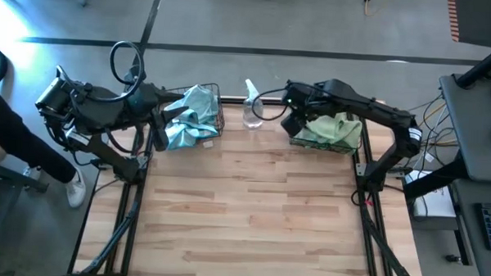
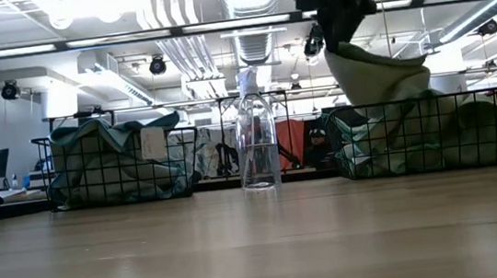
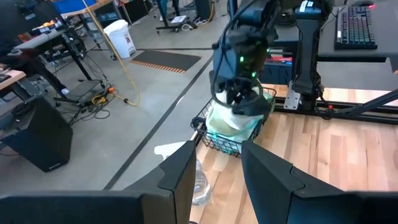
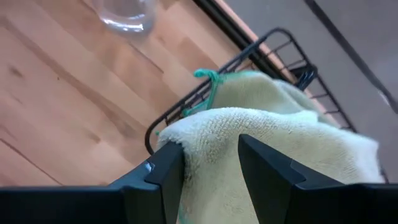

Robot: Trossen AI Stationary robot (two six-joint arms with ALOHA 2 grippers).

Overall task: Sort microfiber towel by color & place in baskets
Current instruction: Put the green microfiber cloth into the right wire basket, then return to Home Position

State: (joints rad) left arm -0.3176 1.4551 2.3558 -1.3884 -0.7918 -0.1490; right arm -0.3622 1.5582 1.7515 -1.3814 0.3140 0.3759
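1. Near part of the bench [image 1: 251, 212] was bare wood, seen from the high and low views.
2. Toward the far edge, a clear spray bottle [image 2: 256, 138] stood upright between the two baskets, apart from both.
3. Left basket [image 1: 216, 112] held crumpled light blue microfiber towels [image 1: 189, 118]; one draped over its near rim onto the bench.
4. Left end effector [image 3: 214, 180] hovered beside the left basket, on its outer side; fingers stood apart with nothing between them, released.
5. Right basket [image 2: 419, 135] held pale yellow-green towels [image 2: 470, 130], piled up to the rim and bulging over the right side.
6. Right end effector [image 4: 211, 165] was above the right basket, its fingers straddling a fold of a pale yellow-green towel [image 4: 267, 124]; it was letting go of that towel.
7. In the low view the just-released towel was dropping below the end effector, its lower part touching the pile in the basket.
8. Behind the bench: grey floor and, at the far left of the high view, a person's dark sleeve [image 1: 8, 138].
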